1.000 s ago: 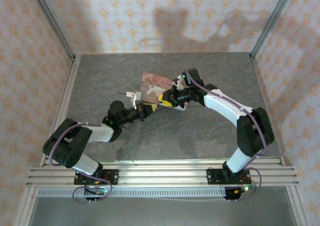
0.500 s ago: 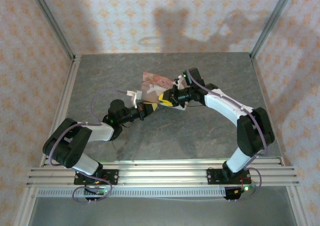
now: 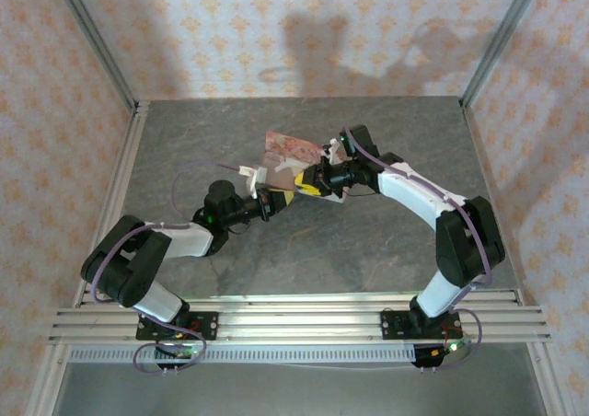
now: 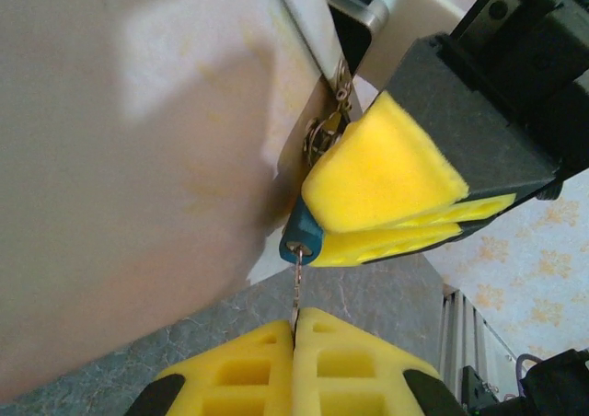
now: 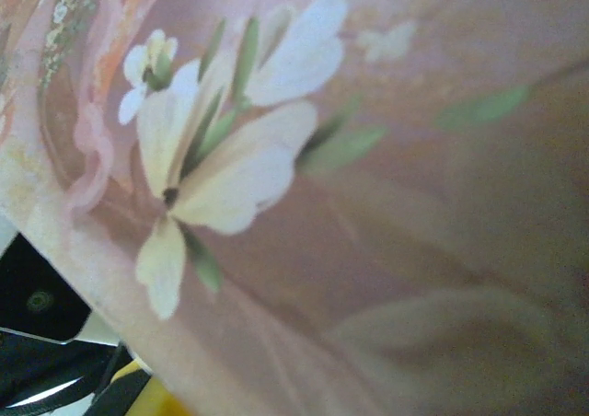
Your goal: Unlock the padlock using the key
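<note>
Tin [image 3: 285,144] shifted right, left gripper [image 4: 296,331] pinching key [image 4: 296,289] in padlock [image 4: 298,238], right gripper [image 4: 386,215] gripping padlock

Left claw [image 4: 294,331] holds key [image 4: 296,285] inserted in padlock [image 4: 301,237].

My left gripper [image 4: 296,329] is pressed closed. My right gripper [image 4: 331,227] is clamped too, its tips facing it closely.

Pink tin [image 4: 138,158] blocks one side of the padlock [image 4: 299,237]; surrounding table [image 3: 350,250] lies open.
</note>
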Robot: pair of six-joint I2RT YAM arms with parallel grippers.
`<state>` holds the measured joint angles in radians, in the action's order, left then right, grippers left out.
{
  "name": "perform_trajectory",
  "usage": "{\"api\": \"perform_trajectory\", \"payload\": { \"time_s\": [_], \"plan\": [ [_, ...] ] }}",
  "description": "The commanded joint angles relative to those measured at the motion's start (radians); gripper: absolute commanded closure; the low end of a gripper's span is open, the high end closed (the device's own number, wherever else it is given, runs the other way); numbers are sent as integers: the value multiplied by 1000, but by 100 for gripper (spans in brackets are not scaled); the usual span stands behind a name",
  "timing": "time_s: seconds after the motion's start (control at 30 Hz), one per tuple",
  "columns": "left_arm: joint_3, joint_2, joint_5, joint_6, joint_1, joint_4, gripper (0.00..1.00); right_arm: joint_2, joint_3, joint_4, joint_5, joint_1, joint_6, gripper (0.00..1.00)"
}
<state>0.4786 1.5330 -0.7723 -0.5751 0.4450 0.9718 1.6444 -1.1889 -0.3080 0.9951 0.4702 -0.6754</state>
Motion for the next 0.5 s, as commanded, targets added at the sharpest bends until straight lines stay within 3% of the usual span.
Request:
{"api": "perform_trajectory", "payload": {
  "time_s": [0.0,0.3,0.47],
  "plan": [
    [51,18,7,4,32,67,100,11,-32,13,92,31,25,100],
    [27,-20,37,35,24,7,100,15,-51,-83,101,20,105,100],
    [30,-93,24,107,6,-122,100,18,-76,-163,93,5,171,100]
  ]
}}
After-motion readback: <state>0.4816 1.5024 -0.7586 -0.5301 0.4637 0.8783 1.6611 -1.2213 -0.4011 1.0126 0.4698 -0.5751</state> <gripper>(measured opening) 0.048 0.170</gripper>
